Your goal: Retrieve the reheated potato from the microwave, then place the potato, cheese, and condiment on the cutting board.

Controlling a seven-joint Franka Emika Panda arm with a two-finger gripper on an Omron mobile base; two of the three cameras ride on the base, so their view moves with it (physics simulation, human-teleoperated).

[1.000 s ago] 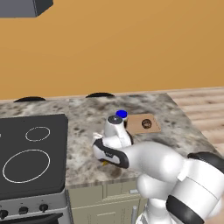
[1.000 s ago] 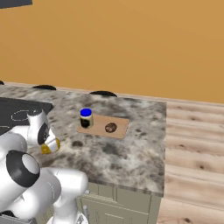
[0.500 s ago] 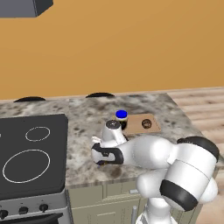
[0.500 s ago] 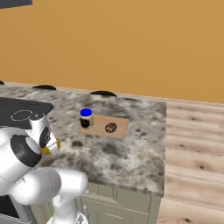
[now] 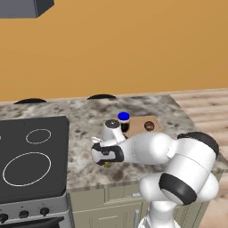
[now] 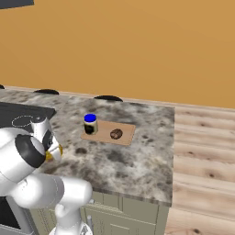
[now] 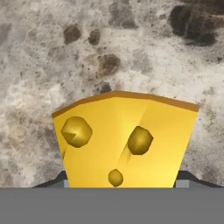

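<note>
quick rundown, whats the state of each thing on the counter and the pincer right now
potato: lying on the cutting board
jar: upright on the board, blue lid on
cheese: between the pincer fingers, over the counter
pincer: around the cheese, firm grip not confirmed
stovetop: nothing on it

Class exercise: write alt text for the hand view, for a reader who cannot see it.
A yellow-orange cheese wedge with round holes sits close up between the gripper fingertips, whose dark tips flank its lower edge. Behind it spreads a speckled grey-brown stone counter.
</note>
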